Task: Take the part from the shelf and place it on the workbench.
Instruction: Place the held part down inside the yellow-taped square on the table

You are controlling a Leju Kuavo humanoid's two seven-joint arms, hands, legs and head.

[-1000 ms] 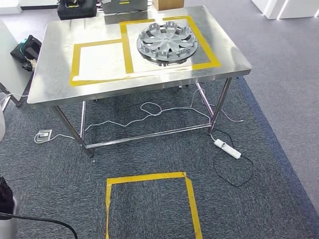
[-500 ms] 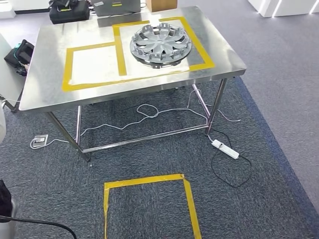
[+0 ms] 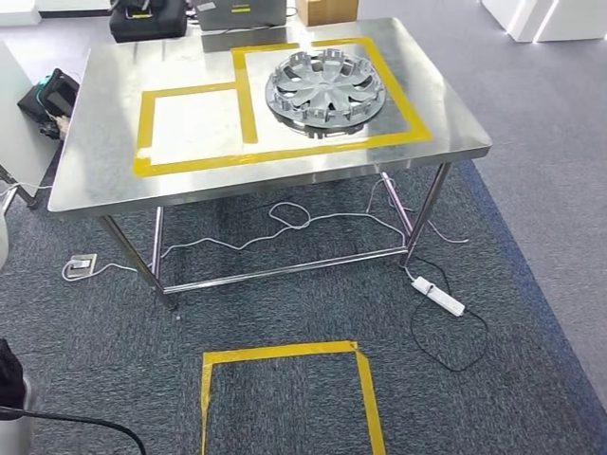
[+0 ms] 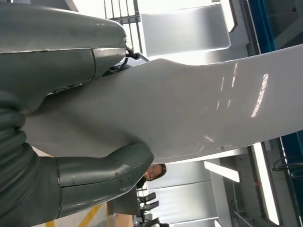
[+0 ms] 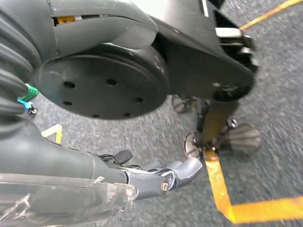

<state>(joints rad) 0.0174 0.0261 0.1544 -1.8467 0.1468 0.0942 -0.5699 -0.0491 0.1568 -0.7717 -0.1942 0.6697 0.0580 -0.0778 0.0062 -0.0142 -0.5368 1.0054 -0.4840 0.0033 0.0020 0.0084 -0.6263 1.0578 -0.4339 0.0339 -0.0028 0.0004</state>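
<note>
The part, a silver hubcap [image 3: 325, 90], lies flat on the steel workbench [image 3: 101, 152], inside the right-hand yellow tape frame [image 3: 413, 116]. The smaller tape frame [image 3: 147, 133] to its left holds nothing. In the left wrist view my left hand [image 4: 85, 118] holds a large glossy light-grey panel between its thumb [image 4: 107, 177] and fingers [image 4: 71, 56]. My right hand [image 5: 136, 142] hangs above the grey carpet with its fingers [image 5: 168, 177] stretched out and nothing in them.
A yellow tape square [image 3: 286, 355] marks the carpet in front of the bench. Cables and a white power strip [image 3: 438, 296] lie under and beside the bench's right legs. Black bags [image 3: 147, 19] and a cardboard box [image 3: 325, 9] stand behind the bench. A person's head [image 4: 156, 171] shows in the left wrist view.
The whole head picture has swung left and then back right, so the camera moved. The hubcap stays in the same tape frame on the bench.
</note>
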